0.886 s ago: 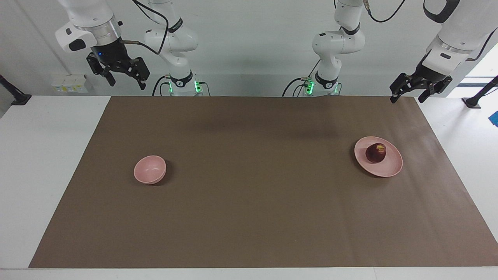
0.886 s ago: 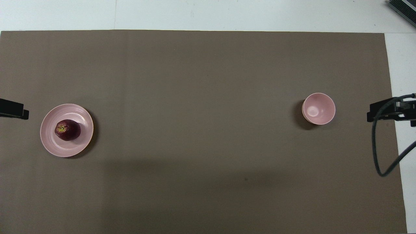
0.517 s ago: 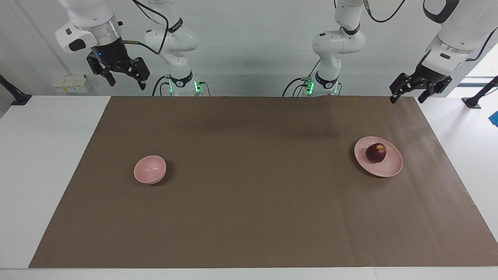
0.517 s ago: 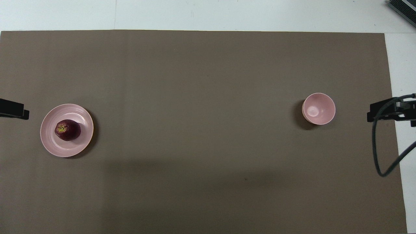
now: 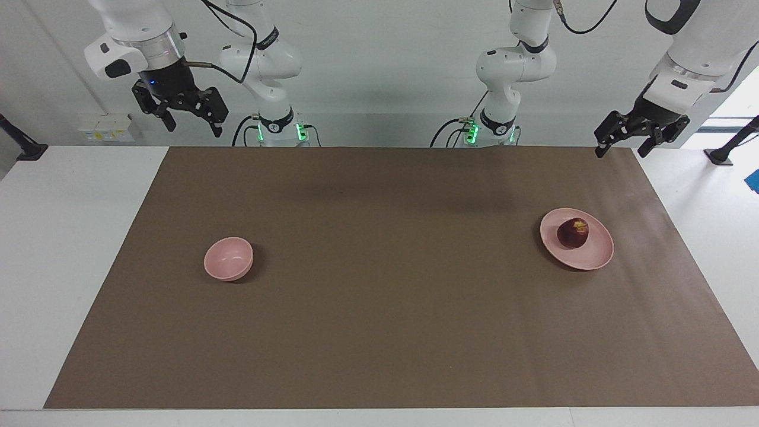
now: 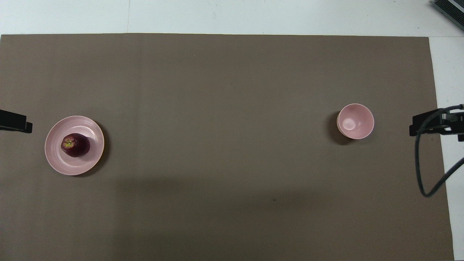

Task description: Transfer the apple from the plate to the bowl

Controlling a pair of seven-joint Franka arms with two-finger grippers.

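Facing view: we find the apple (image 5: 573, 233) resting on the plate (image 5: 596, 258) at the left arm's end of the tabletop, well apart from the bowl (image 5: 228, 258). Our left tool (image 5: 621, 141) hangs open and empty above the mat edge near the plate, making it the nearer arm. Our right tool (image 5: 188, 123) waits open and empty.

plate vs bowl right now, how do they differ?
The plate is wide and shallow; the bowl is smaller and deeper. The plate carries the apple; the bowl holds nothing. The plate sits toward the left arm's end of the table, the bowl toward the right arm's end. Both are round, pale pink and rest on the brown mat.
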